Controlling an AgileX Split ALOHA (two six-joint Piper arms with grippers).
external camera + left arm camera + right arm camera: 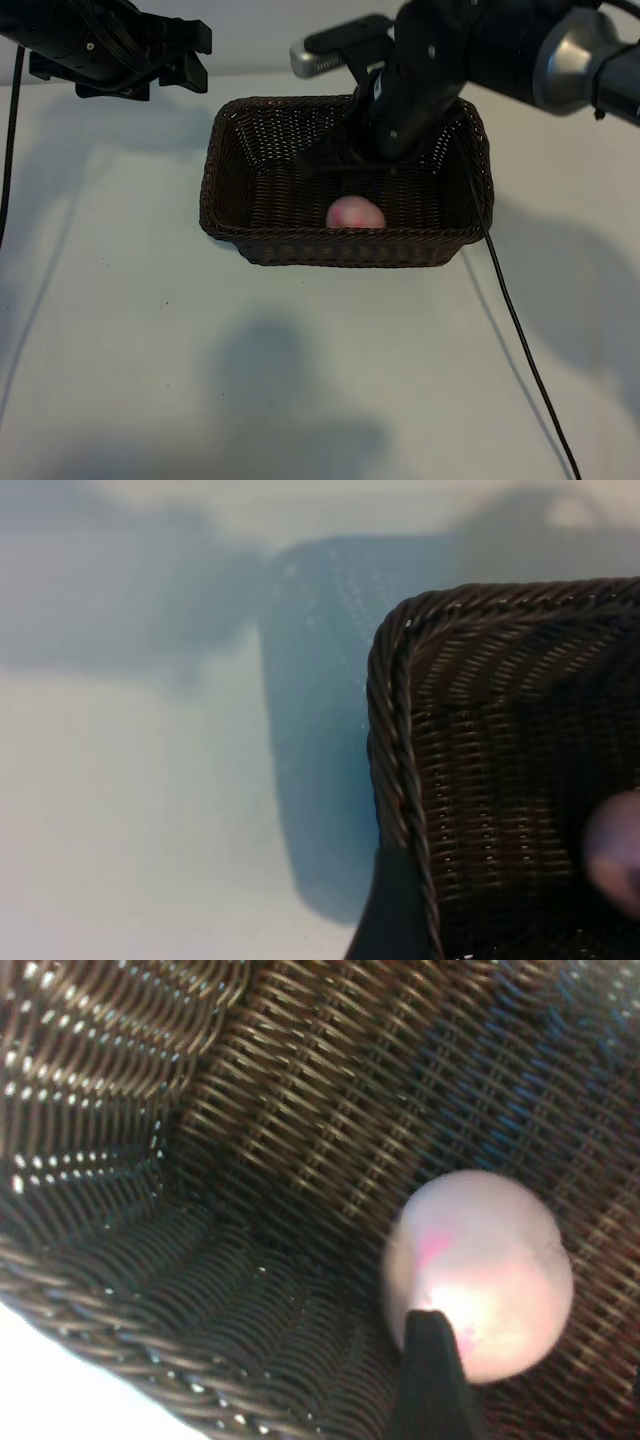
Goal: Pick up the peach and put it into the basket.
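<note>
The pale-pink peach lies on the floor of the dark-brown wicker basket, close to its near wall. My right gripper hangs inside the basket just above and behind the peach, open, with nothing between its fingers. In the right wrist view one dark finger stands in front of the peach, which rests on the basket weave; the other finger is out of frame. My left gripper is parked high at the back left, open. Its view shows a basket corner and the peach's edge.
The basket stands at the middle back of the white table. A black cable runs from the basket's right side down toward the front right edge. The right arm's dark body overhangs the basket's far side.
</note>
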